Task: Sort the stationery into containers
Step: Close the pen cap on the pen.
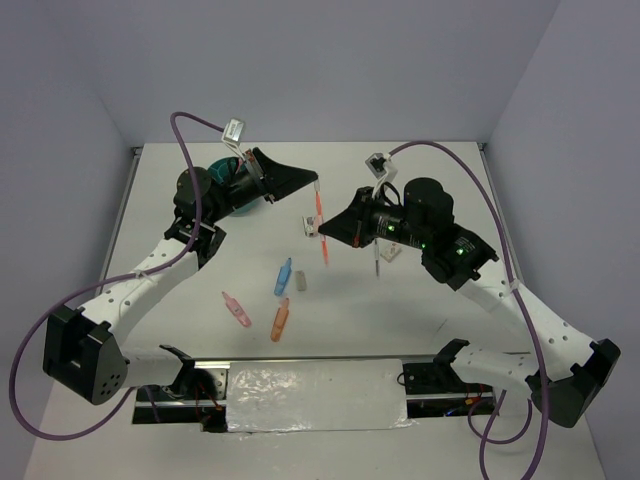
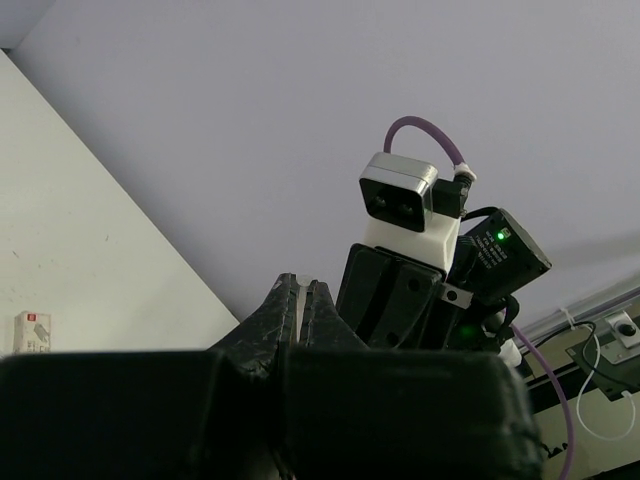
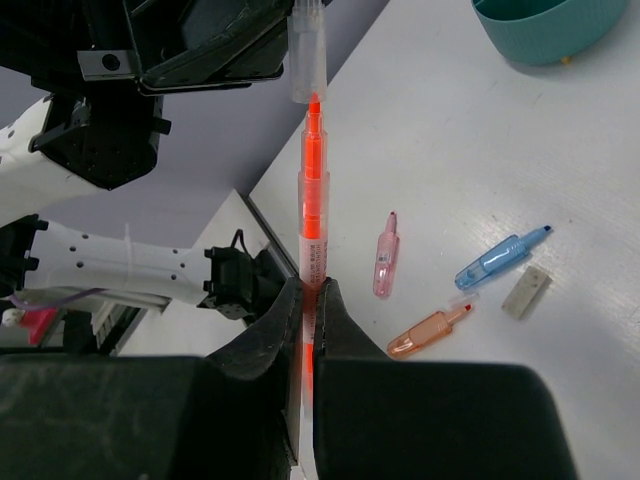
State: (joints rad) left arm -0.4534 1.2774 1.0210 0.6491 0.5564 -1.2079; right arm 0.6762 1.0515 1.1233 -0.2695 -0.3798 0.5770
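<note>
A thin orange pen (image 1: 321, 225) hangs in the air between both grippers. My right gripper (image 1: 327, 237) is shut on its lower barrel (image 3: 312, 220). My left gripper (image 1: 314, 187) is shut on the pen's clear cap end (image 3: 307, 55), seen as a pale sliver between its jaws (image 2: 300, 287). The teal organiser (image 1: 228, 180) stands far left, mostly hidden behind the left arm; its rim shows in the right wrist view (image 3: 545, 25). A blue marker (image 1: 284, 277), pink marker (image 1: 236, 310), orange marker (image 1: 280, 320) and grey eraser (image 1: 301, 281) lie on the table.
A small clear and silvery thing, like a sharpener, lies below the held pen. A white piece (image 1: 389, 252) and a thin dark pen (image 1: 377, 262) lie under the right arm. A white, red-labelled eraser (image 2: 32, 332) shows in the left wrist view. White walls enclose the table.
</note>
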